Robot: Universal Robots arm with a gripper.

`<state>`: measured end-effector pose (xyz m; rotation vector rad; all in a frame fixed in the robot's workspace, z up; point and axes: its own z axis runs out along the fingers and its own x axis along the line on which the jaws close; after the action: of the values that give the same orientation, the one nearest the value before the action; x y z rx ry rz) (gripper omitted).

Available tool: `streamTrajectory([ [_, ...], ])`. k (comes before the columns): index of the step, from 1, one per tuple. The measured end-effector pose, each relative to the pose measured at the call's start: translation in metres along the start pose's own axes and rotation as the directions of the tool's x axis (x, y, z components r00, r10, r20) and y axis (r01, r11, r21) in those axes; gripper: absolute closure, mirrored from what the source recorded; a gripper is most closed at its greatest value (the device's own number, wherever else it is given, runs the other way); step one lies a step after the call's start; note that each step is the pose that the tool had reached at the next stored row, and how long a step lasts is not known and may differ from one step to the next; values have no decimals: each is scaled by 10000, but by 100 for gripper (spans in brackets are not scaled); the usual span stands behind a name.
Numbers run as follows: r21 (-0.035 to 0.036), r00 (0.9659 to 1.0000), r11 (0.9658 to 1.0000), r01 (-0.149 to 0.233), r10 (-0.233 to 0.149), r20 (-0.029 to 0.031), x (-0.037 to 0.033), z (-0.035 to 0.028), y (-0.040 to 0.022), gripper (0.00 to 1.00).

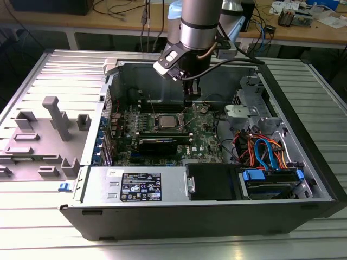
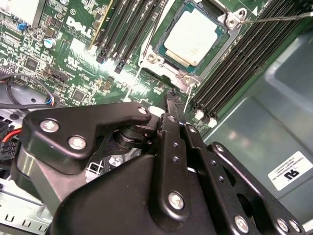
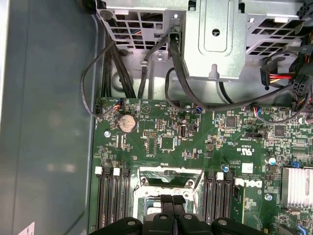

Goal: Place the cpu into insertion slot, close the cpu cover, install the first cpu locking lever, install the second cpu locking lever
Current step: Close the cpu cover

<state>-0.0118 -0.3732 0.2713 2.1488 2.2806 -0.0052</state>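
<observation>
Upper centre of the exterior view: the arm reaching down into an open computer case [image 1: 217, 219] laid flat on the ribbed metal tabletop [image 1: 54, 238].

End effector [image 1: 191, 98]: hangs over the green motherboard [image 1: 206, 138] near the case's back wall, a little up-frame and toward the exterior view's right of the cpu [image 1: 165, 122], apart from it. Clenched, with the black fingers pressed together in both wrist views [image 2: 173, 95] [image 3: 172, 199].

Cpu [image 2: 195, 36]: sits in the insertion slot [image 2: 146, 61], dull silver top facing up, just left of centre in the exterior view.

Cpu cover [image 2: 222, 43]: lies flat as a silver frame around the chip, which shows through its window.

In the second wrist view, points the clenched tip close to one corner of the slot; cannot tell whether it touches. From another corner runs a thin metal locking lever [image 2: 279, 18], out across the long black memory slots [image 2: 244, 58]; cannot tell whether it is latched.

In the first wrist view, the slot's silver rim [image 3: 168, 172] just beyond the fingertips, flanked on both sides by memory slots [image 3: 112, 196], with a round coin battery [image 3: 127, 123] further off on the board.

Elsewhere in the exterior view:
- a grey moulded fixture [image 1: 51, 135] on the tabletop at the exterior view's left, outside the case
- a labelled power supply box [image 1: 138, 184] along the near side of the case, lower centre
- a bundle of blue and orange cables [image 1: 265, 151] at the exterior view's right
</observation>
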Motion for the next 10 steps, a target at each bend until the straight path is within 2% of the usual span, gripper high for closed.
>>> streamTrajectory([
  [10, 0, 10000, 10000, 0, 0, 0, -4, 0, 73, 89],
])
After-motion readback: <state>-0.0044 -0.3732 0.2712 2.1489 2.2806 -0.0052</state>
